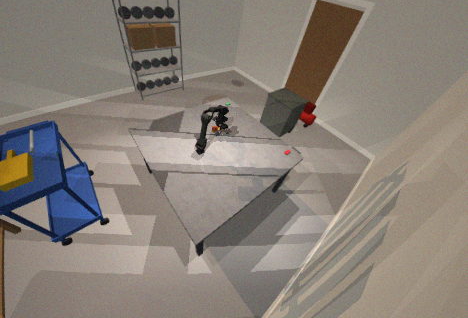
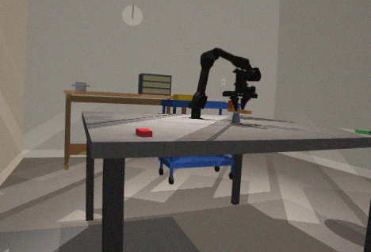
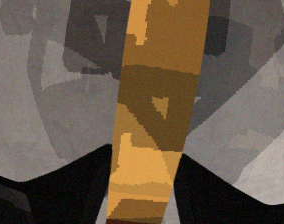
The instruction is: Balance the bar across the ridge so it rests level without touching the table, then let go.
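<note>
The orange-yellow bar [image 2: 246, 112] [image 3: 155, 100] is held near level above the table, with an orange-red block [image 2: 231, 105] [image 1: 215, 129] at one end. My gripper [image 2: 239, 109] [image 3: 144, 156] is shut on the bar, one black finger on each side of it, and points down. The blue-grey ridge [image 2: 236, 118] stands on the table [image 2: 190, 128] [image 1: 200, 201] directly under the bar in the exterior view. Its top meets the bar's underside in that view; whether they touch cannot be told. The ridge is not recognisable in the wrist view.
A small red block [image 1: 287, 152] [image 2: 143, 132] lies near one table corner. A small green block [image 1: 227, 104] [image 2: 363, 131] lies near another edge. A blue cart [image 1: 75, 191], a shelf rack [image 1: 181, 66] and a grey box [image 1: 283, 111] stand away from the table.
</note>
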